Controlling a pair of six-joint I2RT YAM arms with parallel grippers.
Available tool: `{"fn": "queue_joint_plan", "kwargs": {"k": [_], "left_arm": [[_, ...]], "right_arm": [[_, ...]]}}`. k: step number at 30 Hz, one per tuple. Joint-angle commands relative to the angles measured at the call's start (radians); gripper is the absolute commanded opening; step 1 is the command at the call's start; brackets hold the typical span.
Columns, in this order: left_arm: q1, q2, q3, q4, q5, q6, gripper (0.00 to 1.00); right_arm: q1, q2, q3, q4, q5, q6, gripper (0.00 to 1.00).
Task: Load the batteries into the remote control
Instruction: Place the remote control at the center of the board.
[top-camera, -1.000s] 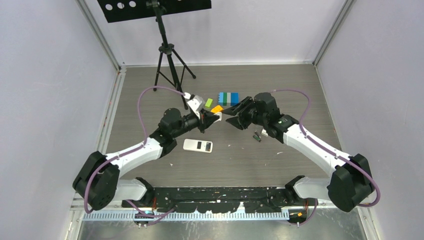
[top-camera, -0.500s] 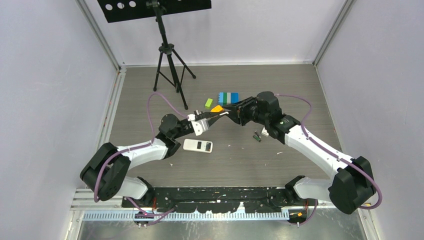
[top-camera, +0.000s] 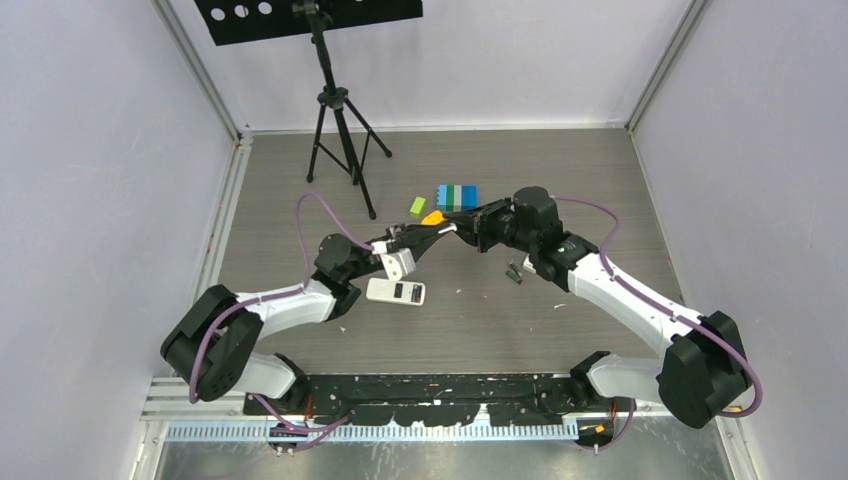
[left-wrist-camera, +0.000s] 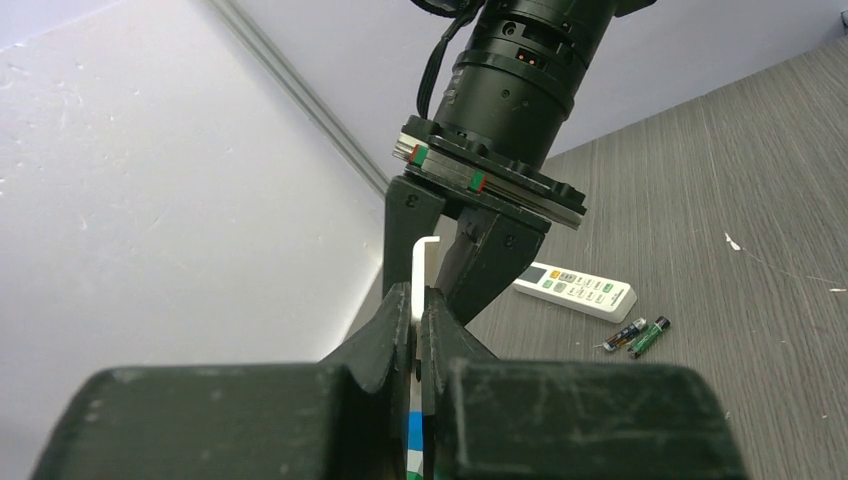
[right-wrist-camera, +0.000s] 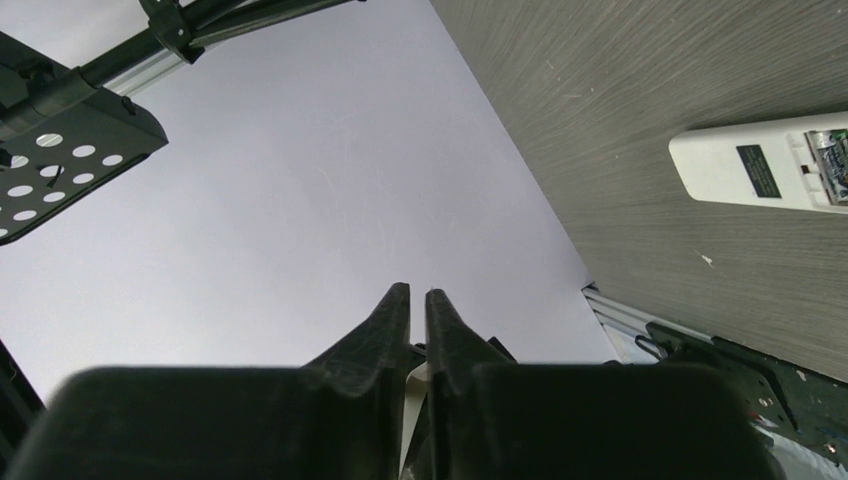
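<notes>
— Where are the batteries (top-camera: 514, 272)?

— On the bench (top-camera: 480, 330). In the top view they are at 4 o'clock from both hands, near but apart, just beside a remote (left-wrist-camera: 575, 290).

— And the hands?

— The left hand (left-wrist-camera: 418, 300) is closed on a thin white plate (left-wrist-camera: 426, 262). The right hand (right-wrist-camera: 418, 298) is almost closed around the same plate. If it presses, I cannot tell. A second remote (top-camera: 396, 291) lies at 7 o'clock.

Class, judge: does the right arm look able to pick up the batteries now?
Probably not yet: the right pincer is around the thin white piece held up by the left pincer. The batteries lie uncovered beside that arm, so it must move away first.
</notes>
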Motion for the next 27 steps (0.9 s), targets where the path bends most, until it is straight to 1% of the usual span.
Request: {"fn": "queue_joint_plan", "kwargs": {"k": [1, 10, 12, 15, 17, 18, 19, 22, 23, 24, 26, 27], "left_arm": [[-0.007, 0.011, -0.017, 0.047, 0.013, 0.032, 0.00], [-0.008, 0.021, -0.011, -0.012, -0.001, 0.101, 0.00], [-0.008, 0.028, -0.010, -0.012, -0.003, 0.107, 0.00], [-0.008, 0.036, -0.013, -0.012, -0.007, 0.108, 0.00], [-0.008, 0.035, -0.016, -0.010, -0.007, 0.102, 0.00], [-0.008, 0.032, -0.019, -0.008, -0.010, 0.094, 0.02], [-0.008, 0.028, -0.021, -0.005, -0.019, 0.077, 0.08], [-0.008, 0.006, -0.023, -0.008, -0.061, -0.037, 0.31], [-0.008, -0.006, -0.028, -0.018, -0.062, -0.063, 0.39], [-0.008, -0.022, -0.033, -0.033, -0.056, -0.090, 0.45], [-0.008, -0.057, -0.040, -0.099, -0.034, -0.148, 0.54], [-0.007, -0.076, -0.042, -0.134, -0.020, -0.178, 0.57]], "right_arm": [[0.003, -0.003, 0.013, 0.095, -0.037, 0.024, 0.24], [0.002, -0.010, -0.004, 0.113, -0.082, 0.070, 0.25], [0.003, -0.013, -0.003, 0.114, -0.088, 0.071, 0.23], [0.003, -0.017, -0.006, 0.110, -0.083, 0.072, 0.15], [0.003, -0.015, -0.013, 0.112, -0.077, 0.073, 0.07], [0.003, -0.013, -0.016, 0.114, -0.076, 0.074, 0.02], [0.003, -0.010, -0.017, 0.116, -0.073, 0.074, 0.01], [0.003, -0.003, -0.025, 0.121, -0.055, 0.075, 0.00], [0.003, -0.001, -0.029, 0.127, -0.046, 0.074, 0.00], [0.003, -0.001, -0.035, 0.132, -0.033, 0.075, 0.00], [0.002, 0.001, -0.048, 0.154, -0.003, 0.077, 0.00], [-0.001, 0.003, -0.054, 0.165, 0.006, 0.079, 0.00]]}}
